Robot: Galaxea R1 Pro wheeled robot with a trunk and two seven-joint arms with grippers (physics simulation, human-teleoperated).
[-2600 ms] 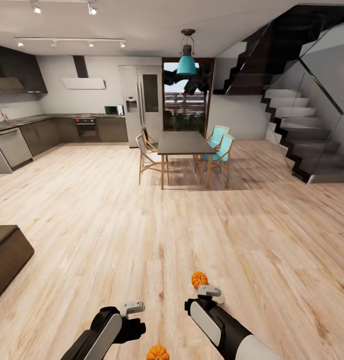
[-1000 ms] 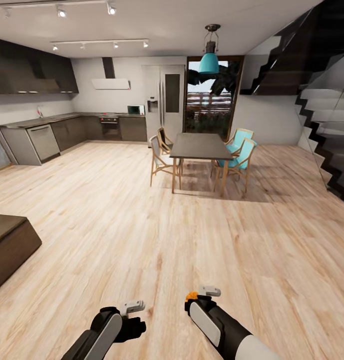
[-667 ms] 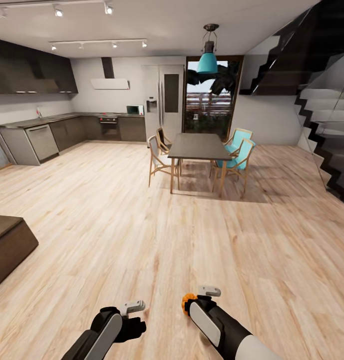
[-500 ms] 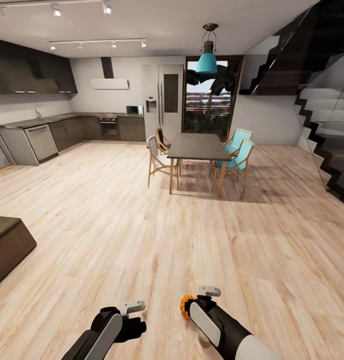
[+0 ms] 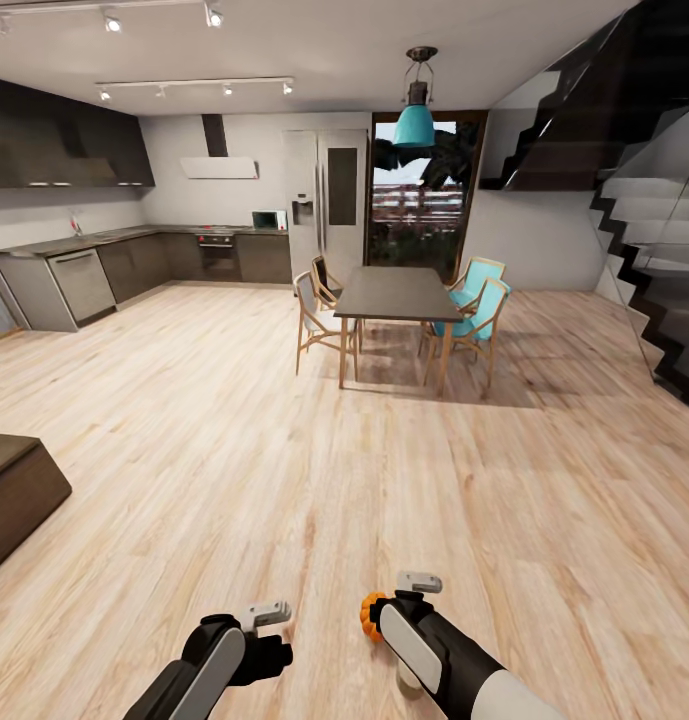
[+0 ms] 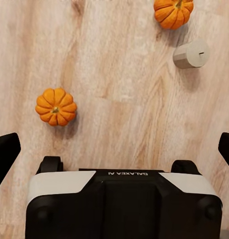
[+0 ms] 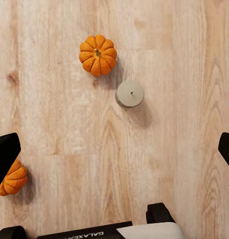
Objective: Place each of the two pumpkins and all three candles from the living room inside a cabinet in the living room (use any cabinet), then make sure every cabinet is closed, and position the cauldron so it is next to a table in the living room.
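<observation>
Two orange ribbed pumpkins and one beige candle lie on the wood floor below my arms. In the left wrist view one pumpkin (image 6: 56, 106) lies apart from the other pumpkin (image 6: 173, 11), and the candle (image 6: 190, 54) stands upright beside that second one. The right wrist view has a pumpkin (image 7: 98, 55) touching-close to the candle (image 7: 130, 93), and another pumpkin (image 7: 12, 180) half behind a fingertip. In the head view a pumpkin (image 5: 369, 612) peeks out beside my right gripper (image 5: 409, 590). Left gripper (image 5: 264, 625) and right gripper both hang open and empty above the floor.
The end of a low dark brown wooden unit (image 5: 14, 490), which looks like the cabinet, stands at the left. Ahead are a dark dining table (image 5: 399, 292) with chairs, grey kitchen counters (image 5: 84, 270) at the far left and a staircase (image 5: 654, 260) at the right. Wood floor lies between.
The whole picture has shifted, so the camera moved. The pumpkin beside my right gripper now sits lower and further left in the head view. Both arms keep their pose.
</observation>
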